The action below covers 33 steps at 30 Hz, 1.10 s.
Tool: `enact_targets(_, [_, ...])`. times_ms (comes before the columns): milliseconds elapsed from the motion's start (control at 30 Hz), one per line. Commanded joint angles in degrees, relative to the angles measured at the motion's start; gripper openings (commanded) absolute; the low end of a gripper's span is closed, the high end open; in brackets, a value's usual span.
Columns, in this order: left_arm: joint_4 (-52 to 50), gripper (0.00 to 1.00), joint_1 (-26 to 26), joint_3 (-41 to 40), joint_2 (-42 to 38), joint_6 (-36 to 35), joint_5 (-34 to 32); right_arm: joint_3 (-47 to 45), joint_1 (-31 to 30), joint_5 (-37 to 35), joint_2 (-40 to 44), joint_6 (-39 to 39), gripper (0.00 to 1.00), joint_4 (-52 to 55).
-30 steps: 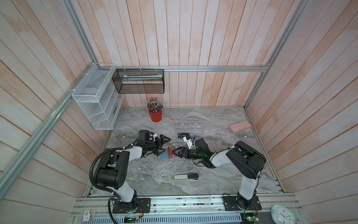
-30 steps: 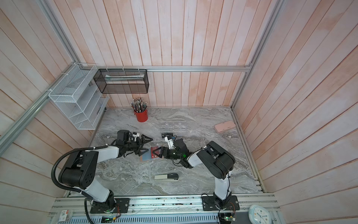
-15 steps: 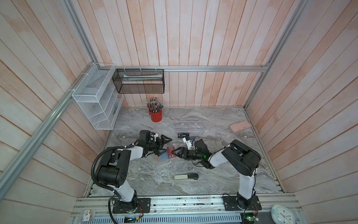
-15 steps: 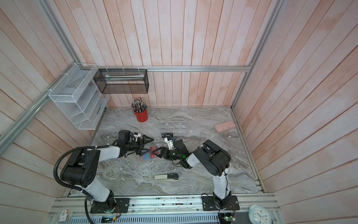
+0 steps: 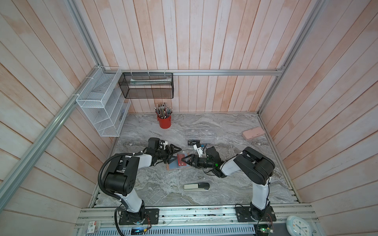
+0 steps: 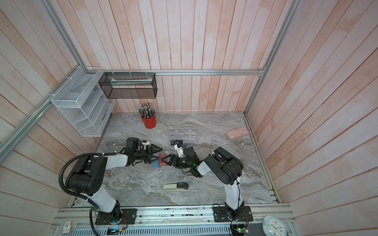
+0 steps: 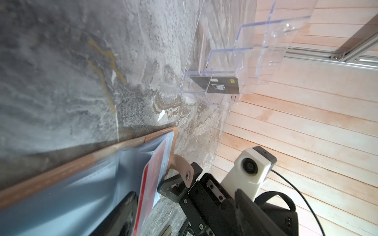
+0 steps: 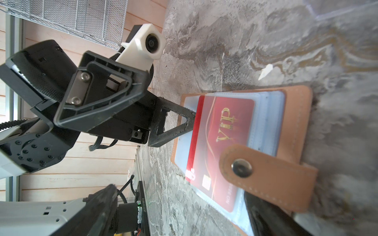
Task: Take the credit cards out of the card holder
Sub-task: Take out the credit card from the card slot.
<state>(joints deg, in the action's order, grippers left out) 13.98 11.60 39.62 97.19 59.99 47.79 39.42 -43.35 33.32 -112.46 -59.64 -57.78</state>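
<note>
The right arm has folded inward. Its released claw [image 5: 185, 161] sits at the snap tab of the tan leather-look folding card holder [image 8: 294, 114], which lies open on the grey marble table [image 5: 225, 183]. The closing left claw [image 5: 174, 155] has one fingertip at the sleeved red plastic VIP card [image 8: 229, 130]. Beyond, a black VIP card [image 7: 216, 86] stands in the clear acrylic rack [image 7: 255, 61].

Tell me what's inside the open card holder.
A red VIP card in the card holder's bluish sleeves; the snap tab covers part of it. Sleeves underneath are mostly hidden.
</note>
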Motion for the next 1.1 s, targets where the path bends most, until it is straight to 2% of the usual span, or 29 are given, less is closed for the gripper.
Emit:
enact_targets(0, [0.5, 0.75, 0.2, -1.2, 0.1, -1.9, 0.7, -0.8, 0.4, -0.1, -1.5, -0.4, 0.98, 0.9])
enact_targets(167, [-1.0, 0.71, 0.1, -1.6, 0.6, -4.0, 0.5, -1.1, 0.6, -0.2, -1.2, -0.3, 0.98, 0.9])
enact_targets(367, [-2.8, 0.6, 0.2, -2.1, 0.9, -6.8, -0.5, -1.3, 0.6, -0.3, -1.2, -0.5, 0.98, 0.8])
enact_targets(467, [-3.6, 0.59, 0.1, -2.3, 0.9, -7.9, -1.0, -1.2, 0.6, -0.4, -1.2, -0.5, 0.98, 0.9])
enact_targets(533, [-4.7, 0.54, 0.2, -2.1, 0.8, -9.1, -1.7, -1.0, 0.6, -0.3, -1.4, -0.6, 0.98, 0.9])
enact_targets(633, [-5.5, 0.53, 0.1, -2.0, 0.9, -10.4, -2.3, -0.7, 0.6, -0.3, -1.5, -0.5, 0.98, 1.3])
enact_targets(867, [-4.2, 0.46, 0.1, -2.9, 1.4, -10.3, -2.2, -0.4, 0.6, -0.1, -1.5, -0.1, 0.98, 1.8])
enact_targets(933, [-4.2, 0.41, 0.1, -3.1, 1.4, -10.5, -2.3, -0.3, 0.6, -0.1, -1.5, -0.1, 0.98, 2.1])
enact_targets(1067, [-3.9, 0.4, 0.2, -3.4, 1.7, -10.7, -2.4, -0.3, 0.6, -0.2, -1.6, -0.1, 0.98, 2.1])
